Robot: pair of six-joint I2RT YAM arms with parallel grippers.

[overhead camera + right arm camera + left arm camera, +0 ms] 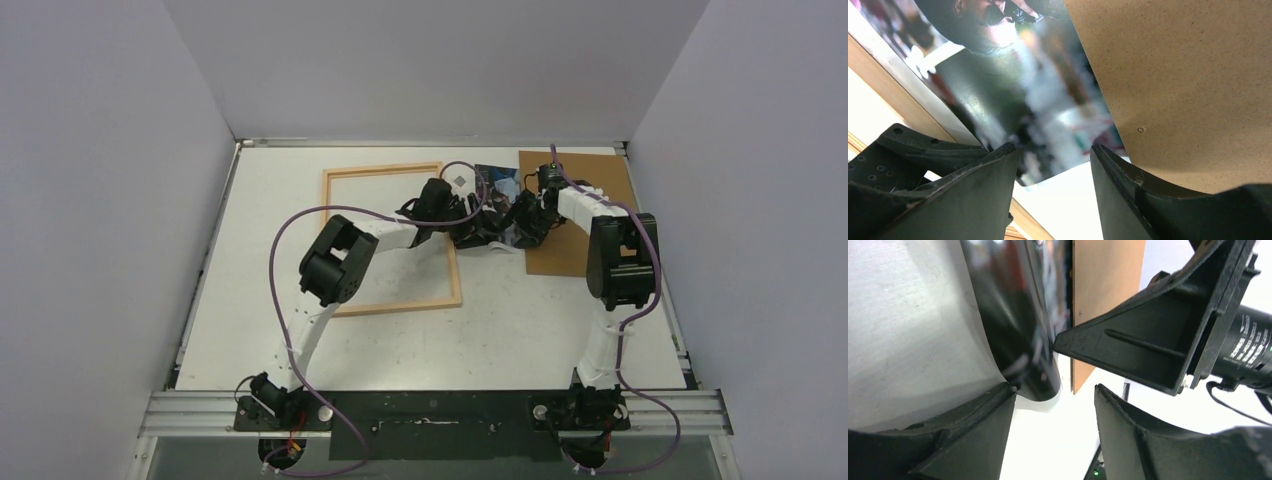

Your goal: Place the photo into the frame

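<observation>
The glossy photo lies between the light-wood frame and a brown board, and both grippers meet over its near end. In the left wrist view the photo bows in a curve, its lower edge touching my left fingertip. The left gripper is open with the photo's curled end reaching into the gap. In the right wrist view the right gripper is also open, and a corner of the photo reaches just between its tips. Part of a frame rail runs along the photo's left side.
The brown backing board lies flat to the right of the photo, close beside the right gripper. A finger of the right gripper is just to the right of the left gripper. White walls enclose the table.
</observation>
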